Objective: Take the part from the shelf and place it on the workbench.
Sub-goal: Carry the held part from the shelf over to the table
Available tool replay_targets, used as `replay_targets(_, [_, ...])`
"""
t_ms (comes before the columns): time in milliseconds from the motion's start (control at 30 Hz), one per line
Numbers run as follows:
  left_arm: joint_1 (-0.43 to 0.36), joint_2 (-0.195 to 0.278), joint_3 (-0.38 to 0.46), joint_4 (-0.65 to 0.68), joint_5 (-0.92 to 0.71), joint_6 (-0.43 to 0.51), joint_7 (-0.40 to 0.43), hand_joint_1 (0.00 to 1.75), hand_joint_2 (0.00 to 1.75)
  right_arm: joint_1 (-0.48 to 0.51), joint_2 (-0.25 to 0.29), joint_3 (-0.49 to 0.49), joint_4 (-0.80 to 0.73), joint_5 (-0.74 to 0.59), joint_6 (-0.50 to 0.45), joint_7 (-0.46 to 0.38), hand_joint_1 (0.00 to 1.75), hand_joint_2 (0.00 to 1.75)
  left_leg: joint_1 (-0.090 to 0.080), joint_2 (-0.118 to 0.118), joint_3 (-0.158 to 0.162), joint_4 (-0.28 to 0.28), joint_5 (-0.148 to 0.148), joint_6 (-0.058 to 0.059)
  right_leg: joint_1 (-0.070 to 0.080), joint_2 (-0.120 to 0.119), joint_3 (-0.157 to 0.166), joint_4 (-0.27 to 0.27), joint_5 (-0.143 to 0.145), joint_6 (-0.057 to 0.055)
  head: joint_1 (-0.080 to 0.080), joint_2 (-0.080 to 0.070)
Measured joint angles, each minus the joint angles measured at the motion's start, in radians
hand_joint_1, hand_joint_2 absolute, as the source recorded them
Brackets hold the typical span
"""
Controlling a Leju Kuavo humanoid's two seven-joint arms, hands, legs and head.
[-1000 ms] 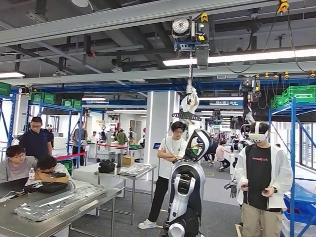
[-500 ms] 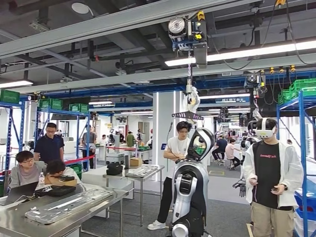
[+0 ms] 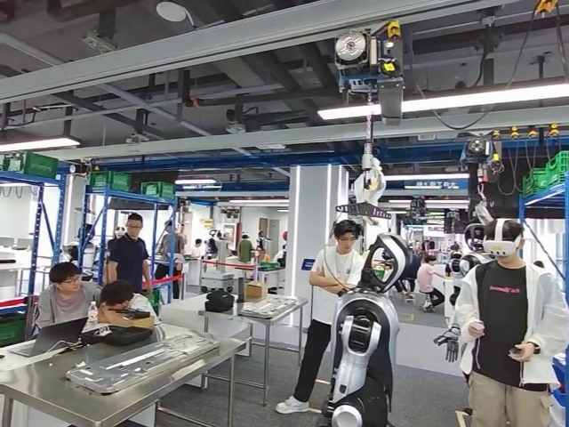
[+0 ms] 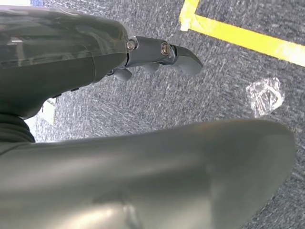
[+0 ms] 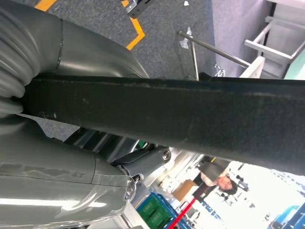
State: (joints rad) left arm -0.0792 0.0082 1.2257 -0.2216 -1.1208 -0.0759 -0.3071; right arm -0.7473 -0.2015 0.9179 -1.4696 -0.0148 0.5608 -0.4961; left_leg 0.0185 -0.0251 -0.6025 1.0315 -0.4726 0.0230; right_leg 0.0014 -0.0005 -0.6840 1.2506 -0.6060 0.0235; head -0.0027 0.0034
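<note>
The right hand point(image 5: 65, 191) clasps a long flat black part point(image 5: 187, 119), fingers wrapped around it; the left hand point(image 4: 107, 62) hangs over grey carpet point(image 4: 223, 86), fingers stretched together, holding nothing; farther ahead stands a steel workbench point(image 3: 40, 391) at left, then blue shelving point(image 3: 108, 200).
</note>
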Motion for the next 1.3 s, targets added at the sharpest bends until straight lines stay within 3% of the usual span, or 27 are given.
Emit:
replay_targets(33, [0.001,0.001,0.002,0.0,0.0,0.0,0.0,0.0,1.75,0.001,-0.001,0.0,0.002,0.001,0.0,0.0,1.75,1.75,-0.001,-0.006,0.0,0.0,0.0,0.0,0.0,0.0,-0.02,0.043,-0.01,0.0,0.0,0.0])
replay_targets(67, [0.001,0.001,0.004,0.0,0.0,0.0,0.0,0.0,1.75,0.002,-0.001,0.0,0.003,0.001,0.0,0.001,1.75,1.75,-0.002,-0.014,0.0,0.0,0.0,0.0,0.0,0.001,-0.023,0.05,0.0,-0.001,0.0,0.0])
replay_targets(133, [0.001,0.001,0.006,0.0,0.0,0.0,0.0,0.0,1.75,0.0,-0.001,0.0,0.004,0.001,0.0,0.001,1.75,1.75,-0.002,-0.033,0.002,0.001,0.0,0.0,0.0,0.017,0.023,-0.049,0.066,-0.009,0.0,0.0])
replay_targets(200, [-0.002,0.001,0.006,0.0,0.0,0.0,0.0,0.0,1.75,-0.002,-0.002,-0.001,0.003,0.001,0.0,0.001,1.75,1.75,0.0,-0.052,0.001,0.001,0.002,-0.003,0.0,0.06,0.08,-0.173,0.123,-0.019,0.0,0.0])
replay_targets(267, [-0.003,0.0,0.006,0.0,0.0,0.0,0.0,0.0,1.75,-0.004,-0.003,-0.002,0.003,0.002,-0.001,0.001,1.75,1.75,0.005,-0.072,-0.006,0.0,0.006,-0.011,0.002,0.079,0.099,-0.218,0.135,-0.023,0.0,0.0])
replay_targets(333, [0.002,0.001,0.007,0.0,0.0,0.0,0.0,0.0,1.75,-0.007,-0.002,-0.002,0.003,0.002,0.0,0.001,1.75,1.75,0.008,-0.087,-0.013,-0.003,0.01,-0.021,0.002,0.054,0.104,-0.234,0.136,-0.026,0.0,0.0])
replay_targets(400, [0.005,0.001,0.007,0.0,0.0,0.0,0.0,0.0,1.75,-0.014,-0.001,-0.002,0.002,0.004,0.002,0.001,1.75,1.75,0.004,-0.055,-0.031,0.027,-0.013,-0.027,-0.001,0.028,0.114,-0.258,0.138,-0.034,0.0,0.0])
replay_targets(467, [0.002,0.002,0.007,0.0,-0.001,0.0,0.0,0.0,1.75,-0.019,-0.001,-0.001,0.002,0.007,0.004,0.001,1.75,1.75,0.001,-0.008,-0.081,0.132,-0.069,-0.032,-0.001,0.002,0.119,-0.269,0.14,-0.041,0.0,0.0])
replay_targets(533, [0.0,0.003,0.008,0.0,-0.001,0.001,0.0,0.0,1.75,-0.02,-0.002,0.001,0.002,0.011,0.007,0.001,1.75,1.75,0.002,0.007,-0.134,0.246,-0.109,-0.038,0.001,-0.025,0.12,-0.268,0.138,-0.043,0.0,0.0])
replay_targets(567, [0.001,0.003,0.008,0.0,-0.001,0.001,0.0,0.0,1.75,-0.02,-0.002,0.002,0.003,0.012,0.009,0.001,1.75,1.75,0.003,0.01,-0.141,0.259,-0.104,-0.041,0.001,-0.037,0.12,-0.267,0.137,-0.042,0.0,0.0])
replay_targets(600, [0.001,0.004,0.008,0.0,-0.001,0.001,0.0,0.0,1.75,-0.021,-0.002,0.003,0.003,0.012,0.01,0.001,1.75,1.75,0.005,0.016,-0.128,0.232,-0.081,-0.043,0.001,-0.049,0.121,-0.266,0.135,-0.04,0.0,0.0])
replay_targets(667, [0.002,0.005,0.008,0.0,-0.001,0.001,0.0,0.0,1.75,-0.023,-0.002,0.004,0.003,0.012,0.011,0.001,1.75,1.75,0.005,0.052,-0.061,0.1,-0.018,-0.047,0.002,-0.07,0.123,-0.259,0.127,-0.033,0.0,0.0])
replay_targets(733, [-0.001,0.006,0.008,0.0,-0.001,0.001,0.0,0.0,1.75,-0.027,-0.003,0.003,0.003,0.013,0.011,0.002,1.75,1.75,0.001,0.083,-0.018,0.012,0.01,-0.038,0.008,-0.087,0.123,-0.249,0.118,-0.023,0.0,0.0])
replay_targets(767, [-0.002,0.006,0.008,0.0,-0.001,0.001,0.0,0.0,1.75,-0.03,-0.003,0.003,0.003,0.013,0.011,0.002,1.75,1.75,-0.003,0.087,-0.016,0.003,0.008,-0.031,0.01,-0.094,0.123,-0.246,0.116,-0.019,0.0,0.0])
replay_targets(833, [-0.001,0.006,0.008,0.0,-0.001,0.001,0.0,0.0,1.75,-0.034,-0.003,0.003,0.003,0.014,0.011,0.002,1.75,1.75,-0.005,0.064,-0.019,0.002,0.012,-0.016,0.009,-0.11,0.125,-0.244,0.111,-0.012,0.0,0.0])
replay_targets(867, [0.0,0.006,0.008,0.0,-0.001,0.001,0.0,0.0,1.75,-0.035,-0.003,0.003,0.003,0.014,0.011,0.002,1.75,1.75,-0.005,0.055,-0.019,0.002,0.014,-0.011,0.006,-0.102,0.125,-0.238,0.103,-0.008,0.0,0.0])
replay_targets(933, [-0.001,0.007,0.008,0.0,-0.001,0.001,0.0,0.0,1.75,-0.037,-0.005,0.003,0.003,0.013,0.011,0.002,1.75,1.75,-0.002,0.035,-0.02,0.0,0.018,-0.001,0.0,-0.058,0.101,-0.175,0.056,0.0,0.0,0.0])
replay_targets(1000, [-0.003,0.007,0.008,0.0,-0.001,0.001,0.0,0.0,1.75,-0.035,-0.008,0.003,0.004,0.014,0.011,0.002,1.75,1.75,-0.003,0.013,-0.022,0.0,0.02,0.004,-0.003,-0.016,0.041,-0.04,-0.009,0.001,0.0,0.0])
replay_targets(1033, [-0.004,0.007,0.008,0.0,-0.001,0.001,0.0,0.0,1.75,-0.033,-0.011,0.004,0.005,0.014,0.011,0.002,1.75,1.75,-0.004,0.0,-0.022,0.001,0.021,0.005,-0.003,-0.009,0.013,0.02,-0.028,0.001,0.0,0.0])
replay_targets(1067, [-0.003,0.007,0.008,0.0,-0.001,0.001,0.0,0.0,1.75,-0.031,-0.012,0.004,0.007,0.014,0.011,0.002,1.75,1.75,-0.006,-0.014,-0.022,0.001,0.022,0.006,-0.002,-0.005,-0.003,0.049,-0.028,-0.002,0.0,0.0])
replay_targets(1100, [-0.003,0.007,0.009,0.0,-0.001,0.001,0.0,0.0,1.75,-0.03,-0.013,0.004,0.008,0.014,0.011,0.002,1.75,1.75,-0.008,-0.027,-0.022,0.001,0.022,0.007,-0.002,-0.002,0.0,0.037,-0.009,-0.006,0.0,0.0])
replay_targets(1133, [-0.002,0.007,0.009,0.0,-0.001,0.001,0.0,0.0,1.75,-0.03,-0.014,0.005,0.008,0.014,0.01,0.002,1.75,1.75,-0.009,-0.041,-0.021,0.001,0.023,0.007,-0.001,0.006,0.021,-0.014,0.027,-0.011,0.0,0.0])
replay_targets(1200, [-0.002,0.006,0.009,0.0,-0.001,0.0,0.0,0.0,1.75,-0.031,-0.014,0.004,0.009,0.014,0.008,0.002,1.75,1.75,-0.009,-0.067,-0.021,0.001,0.024,0.005,0.001,0.054,0.081,-0.154,0.099,-0.024,0.0,0.0])
replay_targets(1267, [-0.003,0.004,0.009,0.0,-0.001,0.0,0.001,0.0,1.75,-0.033,-0.016,0.004,0.009,0.014,0.005,0.002,1.75,1.75,-0.002,-0.091,-0.026,0.001,0.029,-0.001,0.003,0.09,0.112,-0.225,0.125,-0.03,0.0,0.0])
replay_targets(1300, [-0.002,0.003,0.009,0.0,-0.001,0.0,0.001,0.0,1.75,-0.033,-0.017,0.004,0.009,0.014,0.005,0.002,1.75,1.75,0.001,-0.103,-0.03,-0.001,0.032,-0.007,0.004,0.087,0.114,-0.229,0.125,-0.03,0.0,0.0])
